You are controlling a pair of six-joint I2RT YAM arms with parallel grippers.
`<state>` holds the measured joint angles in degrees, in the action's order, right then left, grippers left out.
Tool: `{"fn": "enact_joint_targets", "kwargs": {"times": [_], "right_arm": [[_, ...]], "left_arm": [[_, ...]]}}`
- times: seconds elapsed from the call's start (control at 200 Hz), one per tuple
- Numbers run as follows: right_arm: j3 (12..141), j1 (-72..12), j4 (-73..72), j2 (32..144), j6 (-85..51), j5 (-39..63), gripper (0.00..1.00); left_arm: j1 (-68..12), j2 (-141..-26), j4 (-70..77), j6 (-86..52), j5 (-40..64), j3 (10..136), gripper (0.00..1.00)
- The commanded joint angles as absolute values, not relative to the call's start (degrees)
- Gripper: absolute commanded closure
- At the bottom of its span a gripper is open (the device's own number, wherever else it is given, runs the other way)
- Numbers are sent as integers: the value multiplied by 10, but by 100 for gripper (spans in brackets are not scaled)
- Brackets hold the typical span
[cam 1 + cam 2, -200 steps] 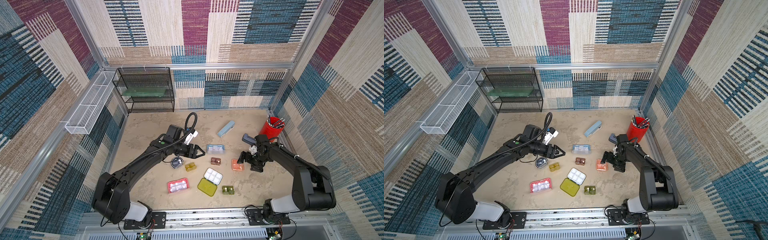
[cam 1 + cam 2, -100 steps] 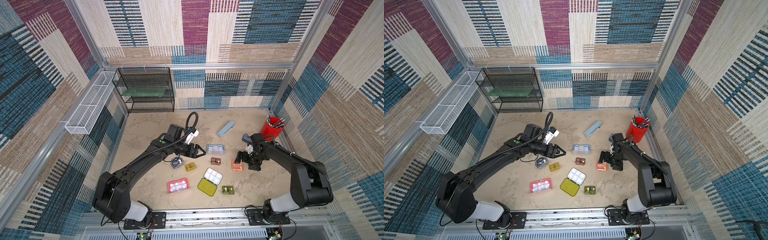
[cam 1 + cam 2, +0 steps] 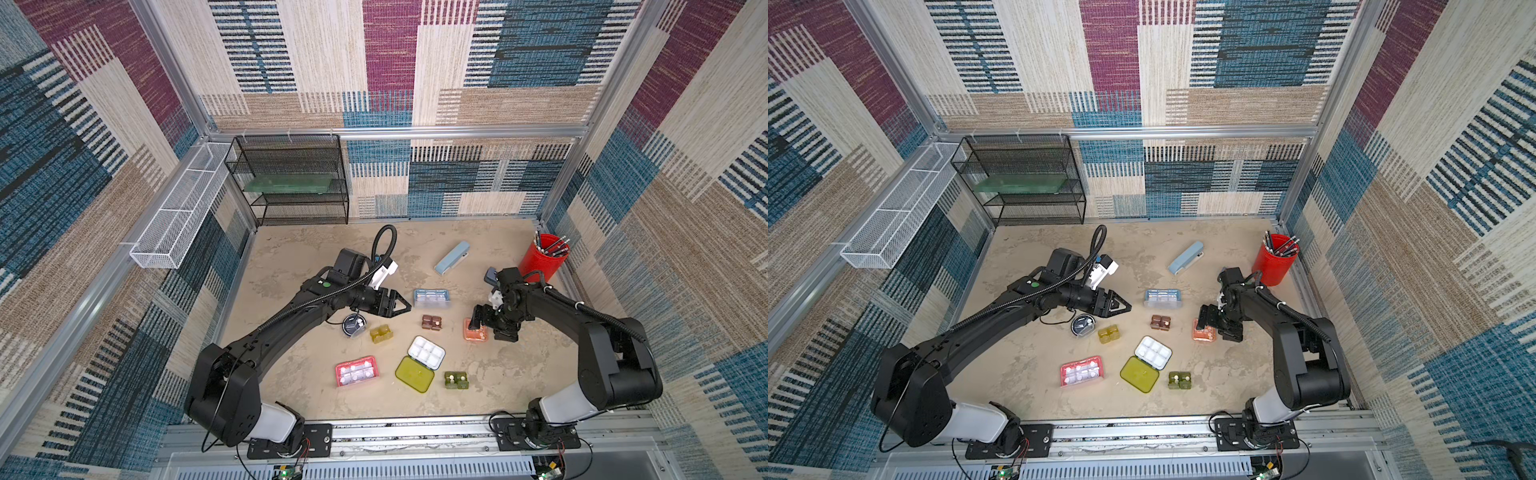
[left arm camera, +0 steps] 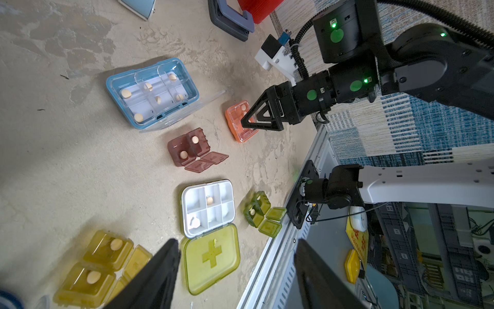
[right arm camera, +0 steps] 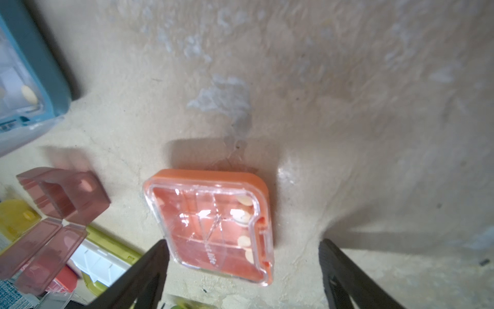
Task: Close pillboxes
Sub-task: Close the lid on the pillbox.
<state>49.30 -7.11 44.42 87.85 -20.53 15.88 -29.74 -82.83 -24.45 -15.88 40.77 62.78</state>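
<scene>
**Eight pillboxes, two spread claws**

Eight pillboxes lie on the bench. The orange pillbox, its clear lid down over pale tablets, sits between the spread fingers of the right claw. The left claw, spread and empty, hangs between the round black box and the light blue box. The brown box, amber box, dark green box and yellow-green box lie open. The pink box is at the front.

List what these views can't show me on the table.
Orange pillbox: lid looks down in the right wrist view, latch unreadable; in both top views the right gripper covers part of it.
Round black pillbox: too small in both top views to read its lid.
Pink pillbox: lid state too small to tell in both top views.
Grey-blue block: mostly hidden behind the right arm in both top views.
</scene>
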Motion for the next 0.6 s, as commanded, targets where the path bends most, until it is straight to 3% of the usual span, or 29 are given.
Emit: {"fn": "enact_joint_targets", "kwargs": {"times": [0.0, 0.591], "right_arm": [[488, -71, 432, 879, -209, 154, 12], [486, -71, 428, 889, -210, 148, 16]], "left_arm": [[-297, -826, -250, -144, 410, 628, 29], [-296, -828, -250, -141, 408, 629, 29]]}}
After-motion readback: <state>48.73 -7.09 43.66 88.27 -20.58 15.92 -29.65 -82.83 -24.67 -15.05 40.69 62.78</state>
